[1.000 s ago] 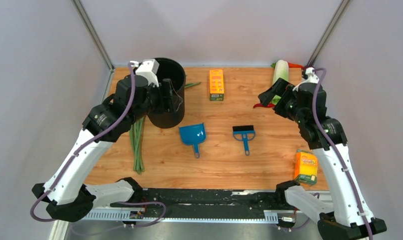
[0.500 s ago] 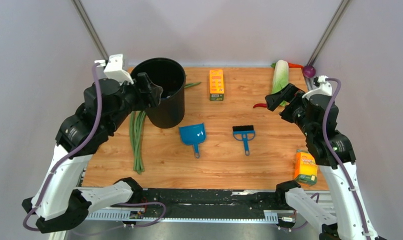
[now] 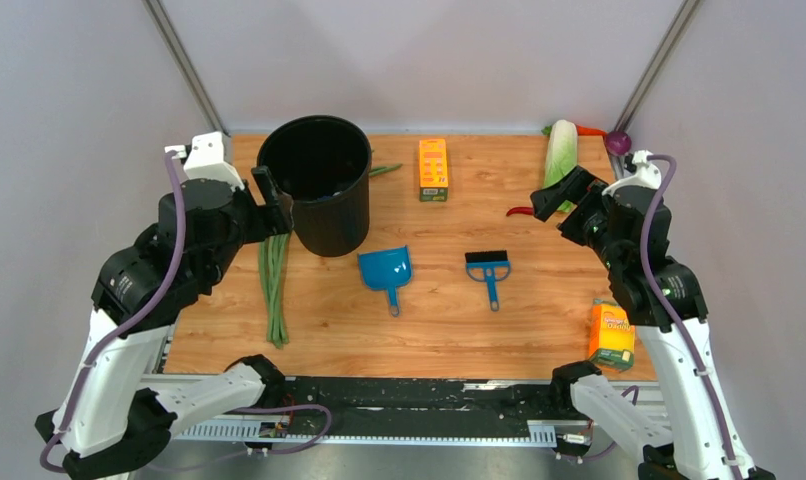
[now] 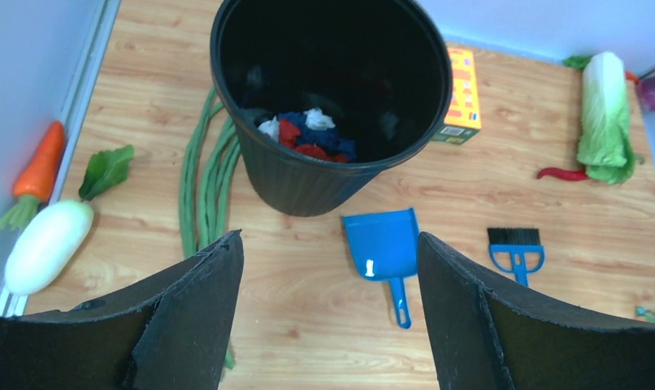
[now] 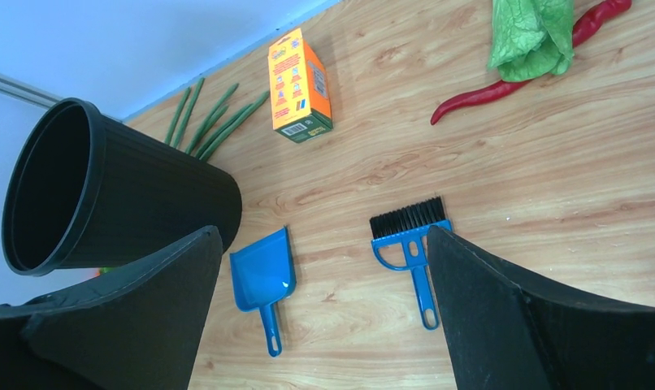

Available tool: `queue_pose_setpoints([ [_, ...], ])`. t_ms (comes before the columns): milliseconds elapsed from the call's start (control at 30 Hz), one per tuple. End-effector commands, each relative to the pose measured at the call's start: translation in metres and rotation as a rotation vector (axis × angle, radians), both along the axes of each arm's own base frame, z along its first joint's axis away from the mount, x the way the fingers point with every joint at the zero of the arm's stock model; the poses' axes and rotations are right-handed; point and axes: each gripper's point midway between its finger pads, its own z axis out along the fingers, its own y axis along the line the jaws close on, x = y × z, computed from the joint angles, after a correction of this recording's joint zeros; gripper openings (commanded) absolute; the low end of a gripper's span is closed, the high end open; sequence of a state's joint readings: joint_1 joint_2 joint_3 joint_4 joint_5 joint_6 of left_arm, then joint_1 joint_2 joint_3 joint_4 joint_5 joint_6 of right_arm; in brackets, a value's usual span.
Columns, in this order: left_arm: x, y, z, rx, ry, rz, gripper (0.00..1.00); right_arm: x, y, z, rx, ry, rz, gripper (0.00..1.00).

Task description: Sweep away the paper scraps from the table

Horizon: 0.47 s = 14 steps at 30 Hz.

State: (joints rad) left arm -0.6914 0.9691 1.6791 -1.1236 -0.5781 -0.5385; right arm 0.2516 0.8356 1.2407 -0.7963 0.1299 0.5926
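The table (image 3: 439, 335) bears a black bucket (image 3: 331, 228) near its far left corner. The left gripper (image 4: 328, 237) and the right gripper (image 5: 322, 231) hang above the wood, jaws spread wide, holding nothing. A blue dustpan (image 3: 387, 270) and a brush (image 3: 489, 270) lie mid-table. The paper scraps (image 4: 304, 134) sit inside the bucket.

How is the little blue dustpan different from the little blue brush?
The dustpan is a wide blue scoop with no bristles; the brush has black bristles on a narrower head. The dustpan lies right by the black bin; the brush lies further from it. Both are blue and lie flat on the table, handles pointing toward the near edge.
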Motion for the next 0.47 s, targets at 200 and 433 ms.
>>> queue_pose_setpoints([
  [200, -0.0131, 0.0096, -0.0217, -0.019, 0.060, 0.032, 0.83, -0.0001, 0.0025, -0.0035, 0.035, 0.020, -0.005, 0.99],
  [433, -0.0152, 0.0126, -0.0124, 0.004, 0.040, 0.015, 0.88, -0.0007, 0.0023, -0.0060, 0.045, 0.025, -0.012, 0.99],
])
